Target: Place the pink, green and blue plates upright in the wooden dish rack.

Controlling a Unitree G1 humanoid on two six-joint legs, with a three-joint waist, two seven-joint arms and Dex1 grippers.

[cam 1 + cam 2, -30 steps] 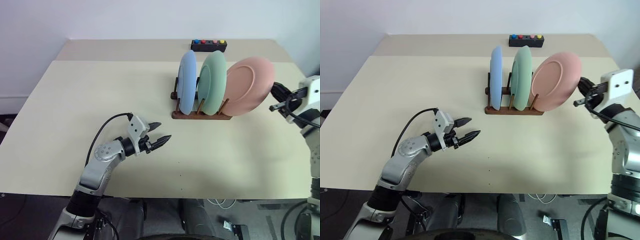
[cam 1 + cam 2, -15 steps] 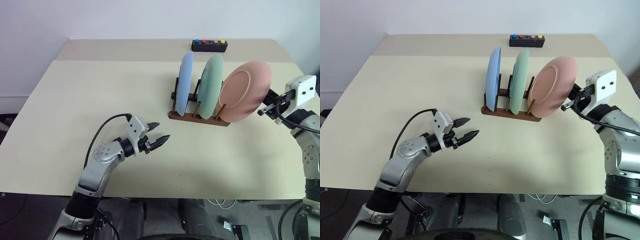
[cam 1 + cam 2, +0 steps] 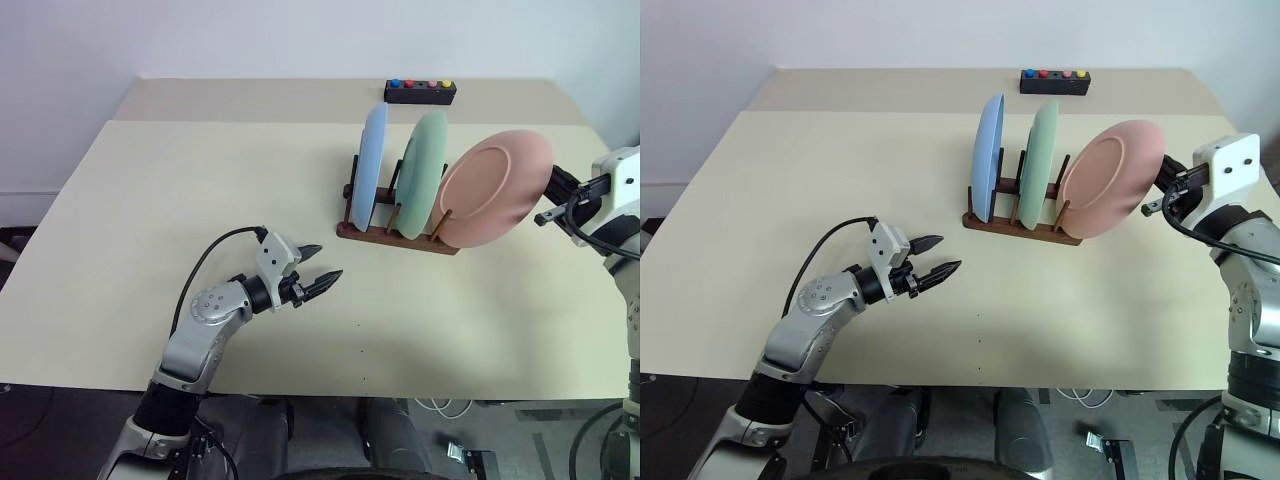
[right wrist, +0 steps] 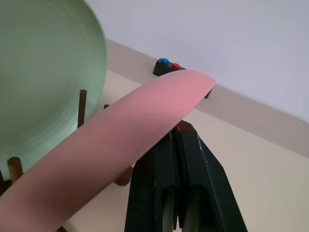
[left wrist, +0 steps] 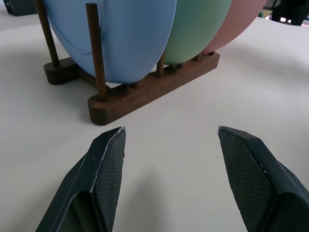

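Right gripper [image 3: 1168, 186], jaws closed, pressing the rim of the tilted salmon-pink round plate [image 3: 496, 188] — a slip could topple it off the dark wooden rack [image 3: 398, 236]; left gripper [image 3: 322, 270] open, empty.

No readable text, labels, brands, numbers or signs anywhere in view.
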